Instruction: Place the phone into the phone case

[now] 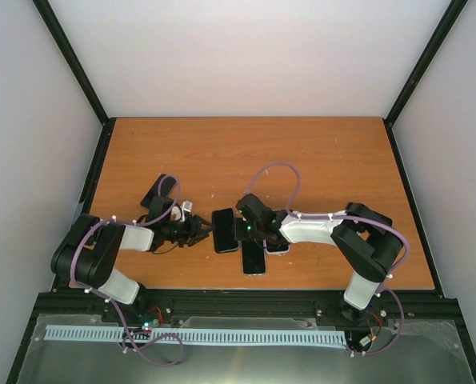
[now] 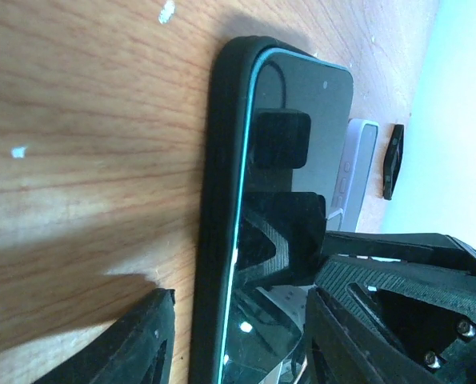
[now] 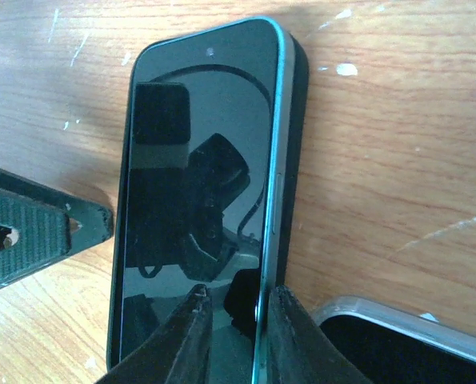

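Right wrist view is filled by the phone (image 3: 198,176), laid screen-up in the black case (image 3: 295,160) on the table (image 3: 398,144), between the two arms in the near half of the top. Its teal side is seen standing above the case rim along one long edge, so seating is judged unfinished there. The right gripper (image 3: 239,304) is set near the middle of that edge, its fingers nearly together with the phone's edge in the narrow gap; whether the edge is pinched or merely pressed cannot be told. The left gripper (image 1: 204,230) is held with its jaws apart at the opposite long side, one finger low on the wood just beside the case and the other seemingly over the phone, and no firm hold can be made out. For the step to be done well, the case should be steadied from the left while the raised edge is pushed straight down and worked from corner to corner until the rim is snapped over; sideways force should be avoided, since the case could be slid on the wood. A clear-cased phone (image 3: 414,340) is lying just beside the right gripper and a second phone (image 1: 254,258) close in front; both could be knocked if the wrist is swept. A dark flat item (image 1: 159,192) is lying behind the left arm, out of the way
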`<state>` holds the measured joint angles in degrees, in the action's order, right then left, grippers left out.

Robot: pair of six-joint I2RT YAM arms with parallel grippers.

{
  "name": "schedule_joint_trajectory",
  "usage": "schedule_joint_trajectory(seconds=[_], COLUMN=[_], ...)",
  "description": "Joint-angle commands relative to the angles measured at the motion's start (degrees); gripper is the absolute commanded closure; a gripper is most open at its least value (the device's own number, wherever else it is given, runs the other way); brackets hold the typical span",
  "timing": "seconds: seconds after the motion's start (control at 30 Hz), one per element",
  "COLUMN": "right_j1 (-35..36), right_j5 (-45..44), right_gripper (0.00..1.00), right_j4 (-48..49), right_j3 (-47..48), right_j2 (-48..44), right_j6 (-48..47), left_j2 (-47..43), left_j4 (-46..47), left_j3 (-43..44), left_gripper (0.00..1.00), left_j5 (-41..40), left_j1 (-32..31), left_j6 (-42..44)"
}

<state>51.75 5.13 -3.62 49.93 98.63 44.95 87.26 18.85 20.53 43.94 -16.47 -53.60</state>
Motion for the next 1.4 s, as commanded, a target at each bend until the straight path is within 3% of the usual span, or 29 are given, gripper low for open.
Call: schedule_joint_trajectory(seconds=[0.0,0.13,0.3,0.57,0.83,1.17,1.37], right_j1=[-0.07,-0.07,-0.07,-0.6,-1.12,-1.81,-3.21], right_j5=[2.58,5.97,9.19,2.07,4.31,11.63,20.53], right_gripper=[0.83,0.88,0.88,0.66,0.5,0.45,0.44], right_j4=[3.94,8.36,10.86,8.5,10.41,17.53,30.84], right_j3=[-0.2,-1.39,-0.98,-4.55,-3.63,-2.65,-5.44], right_j2=[0.57,1.54,2.85,-2.8,0.86,4.33,4.2], right_j6=[0.16,1.74,2.05,4.26,5.73,7.94,13.51], left_j2=[1.3,1.74,1.79,0.01,-0.3,2.72,2.82], left_j4=[1.63,3.81,6.36,7.94,7.89,10.63,10.59], left_j3=[1.16,0.13,-1.98,-4.25,-4.77,-5.57,-5.34], left_gripper=[0.56,0.63,0.68,0.71,0.72,0.73,0.73], left_j5=[0.21,1.2,2.55,4.53,3.78,4.0,4.25], left_j1=[-0.23,-0.23,-0.28,-0.27,-0.26,-0.32,-0.27], left_j6=[1.27,0.3,-1.44,-3.42,-3.62,-3.63,-3.18])
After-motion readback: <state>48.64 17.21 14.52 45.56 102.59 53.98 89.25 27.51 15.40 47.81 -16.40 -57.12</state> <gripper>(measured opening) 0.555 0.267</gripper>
